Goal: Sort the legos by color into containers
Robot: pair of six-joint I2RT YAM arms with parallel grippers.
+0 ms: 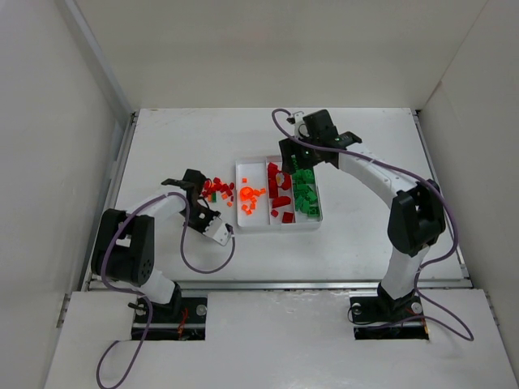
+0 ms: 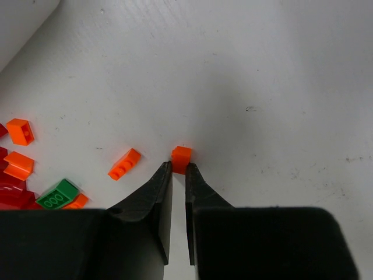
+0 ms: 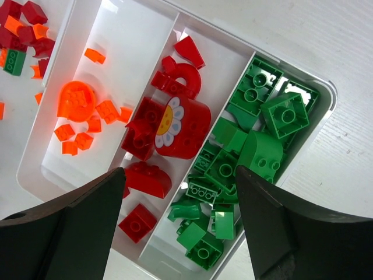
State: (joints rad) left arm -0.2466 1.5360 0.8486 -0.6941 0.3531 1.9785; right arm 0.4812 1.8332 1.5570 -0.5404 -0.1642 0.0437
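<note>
The white tray (image 1: 276, 229) lies mid-table, its containers holding orange legos (image 1: 247, 197) on the left, dark red ones (image 1: 280, 194) in the middle and green ones (image 1: 306, 198) on the right. A loose pile of legos (image 1: 217, 190) sits just left of the tray. At that pile, my left gripper (image 2: 179, 168) is shut on a tiny orange lego (image 2: 181, 160) that rests on the table. Over the tray's far end my right gripper (image 3: 179, 170) hangs open and holds nothing, above the red (image 3: 175, 122) and green (image 3: 256, 134) pieces.
Beside the left fingers lie an orange piece (image 2: 124, 164), a green brick (image 2: 58, 195) and another orange brick (image 2: 20, 130). More loose red and orange pieces (image 3: 23, 26) lie outside the tray's rim (image 3: 326, 93). White walls enclose the table on the left, back and right.
</note>
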